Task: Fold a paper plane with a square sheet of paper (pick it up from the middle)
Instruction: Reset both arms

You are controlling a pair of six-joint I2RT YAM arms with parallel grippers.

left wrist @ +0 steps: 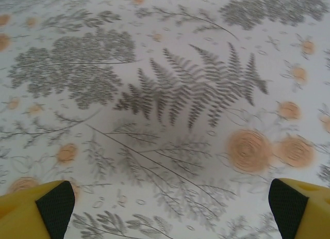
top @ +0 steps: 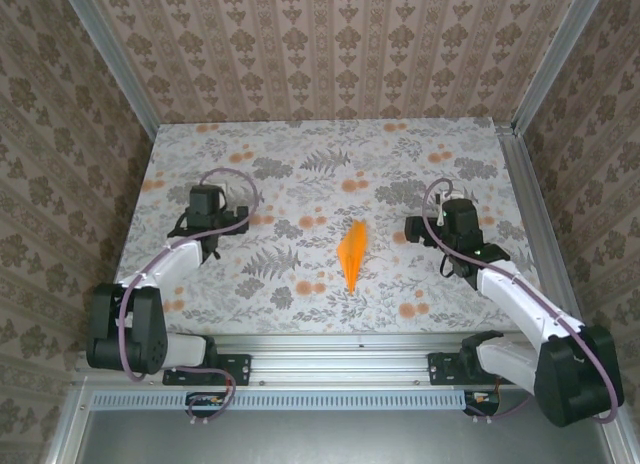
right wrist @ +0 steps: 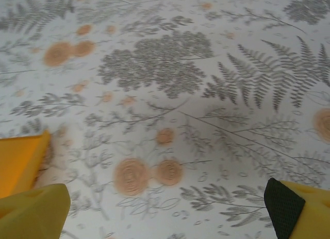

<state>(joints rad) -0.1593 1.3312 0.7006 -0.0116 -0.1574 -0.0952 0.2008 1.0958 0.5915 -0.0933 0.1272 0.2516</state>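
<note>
Paper plane [top: 351, 256] lies folded on the cloth [top: 300, 174] between my arms. My left gripper [left wrist: 171, 200] and right gripper [right wrist: 167, 203] are spread wide and empty. Folding appears complete, nothing evidently left.

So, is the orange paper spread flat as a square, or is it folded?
Folded. In the top view the paper plane is a slim pointed wedge, not a square, and it lies on the floral cloth.
</note>
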